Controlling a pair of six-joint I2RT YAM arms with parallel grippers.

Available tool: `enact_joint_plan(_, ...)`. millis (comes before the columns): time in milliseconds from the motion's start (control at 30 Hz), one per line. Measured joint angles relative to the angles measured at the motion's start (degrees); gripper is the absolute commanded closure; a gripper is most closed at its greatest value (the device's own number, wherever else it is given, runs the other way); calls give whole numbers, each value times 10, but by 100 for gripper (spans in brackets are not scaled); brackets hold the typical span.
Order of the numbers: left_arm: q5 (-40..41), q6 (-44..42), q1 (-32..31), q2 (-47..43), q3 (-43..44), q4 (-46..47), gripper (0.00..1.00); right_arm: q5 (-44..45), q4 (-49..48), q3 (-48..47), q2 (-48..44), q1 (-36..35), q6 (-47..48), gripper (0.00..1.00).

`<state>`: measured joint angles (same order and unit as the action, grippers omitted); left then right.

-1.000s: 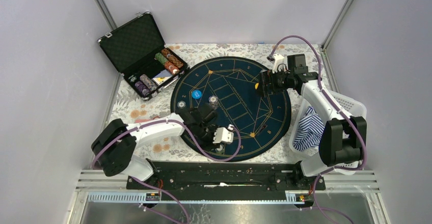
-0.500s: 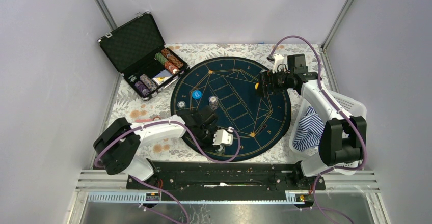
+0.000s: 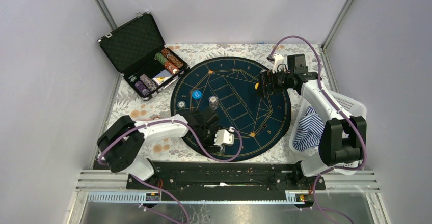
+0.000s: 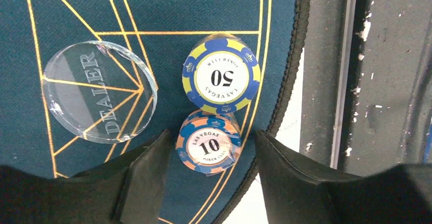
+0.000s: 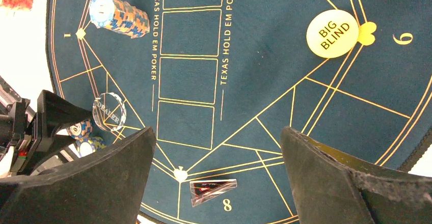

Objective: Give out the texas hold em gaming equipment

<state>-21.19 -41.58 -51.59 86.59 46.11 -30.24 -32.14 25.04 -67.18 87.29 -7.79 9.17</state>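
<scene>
The top camera looks steeply down over the whole floral desk [image 3: 125, 102]. The left wrist camera sits close above the round dark-blue felt mat [image 4: 153, 10]; the right wrist camera is higher. Both show the clear round dealer disc [image 4: 99, 91].

left arm [image 3: 160, 127]: white links, black joint housings | right arm [image 3: 320, 98]: same white/black build | cables [image 3: 295, 36]: purple, run along each arm | right tool fingers [image 5: 331, 183]: matte black wedges | base rail [image 3: 219, 172]: black
</scene>
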Motion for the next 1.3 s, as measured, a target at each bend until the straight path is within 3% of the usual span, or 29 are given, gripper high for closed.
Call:
enact_joint_plan(133,2,13,-2,6,17,-12,19,0,0,0,0,0,0,0)
enact_joint_plan(367,-12,36,17,-23,97,-97,16,0,0,0,0,0,0,0)
enact_joint_plan(533,-25,75,119,-31,212,-104,10,-1,0,0,0,0,0,0)
enact_joint_plan(700,-4,126,204,28,318,-78,8,0,0,0,0,0,0,0)
enact_joint_plan(1000,23,183,204,155,346,-73,7,0,0,0,0,0,0,0)
enact_joint_plan(1300,30,203,204,214,391,-72,17,0,0,0,0,0,1,0)
